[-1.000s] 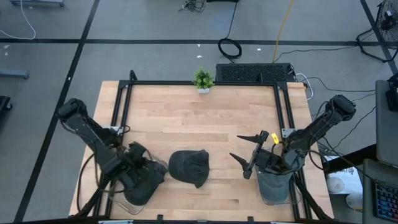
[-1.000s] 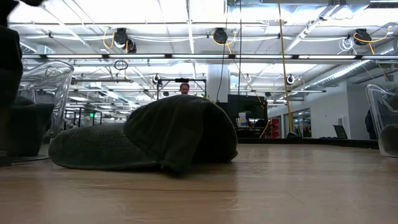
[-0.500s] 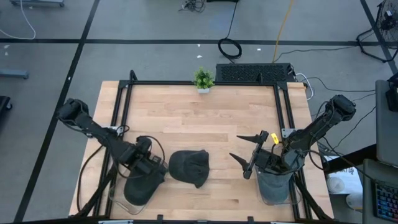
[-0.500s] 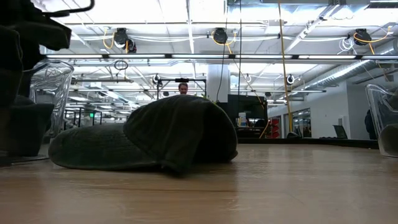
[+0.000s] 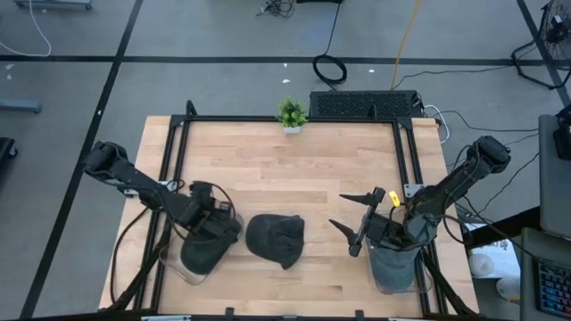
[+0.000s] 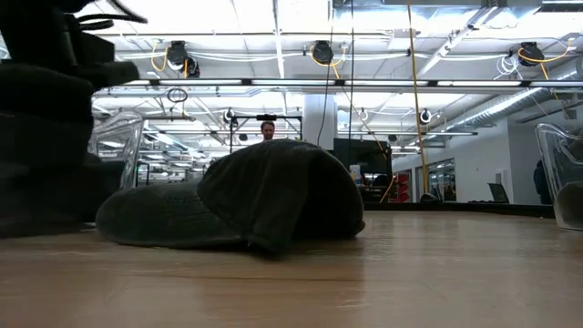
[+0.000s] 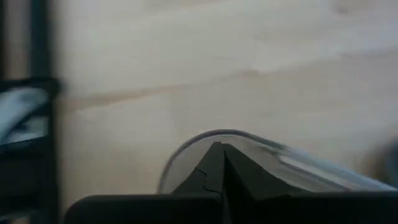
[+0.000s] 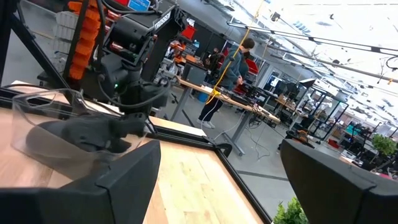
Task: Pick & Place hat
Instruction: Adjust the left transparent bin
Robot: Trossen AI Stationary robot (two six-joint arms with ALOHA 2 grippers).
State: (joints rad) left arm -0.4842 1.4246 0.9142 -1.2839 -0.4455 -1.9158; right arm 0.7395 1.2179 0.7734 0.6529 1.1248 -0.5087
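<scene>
A dark hat lies on the wooden tabletop, near the front edge and roughly midway between the arms. The left pincer sits just beside the hat's left side, fingers pressed together with nothing visibly held, over a clear container. The right pincer hovers right of the hat, well apart from it, jaws spread wide and empty. A small potted plant stands at the tabletop's far edge.

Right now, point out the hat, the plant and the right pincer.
hat (image 5: 275, 239): high view, middle of the crown.
plant (image 5: 291, 113): high view, green leaves at the table's far edge.
right pincer (image 5: 351, 222): high view, midway between its open fingertips.
</scene>
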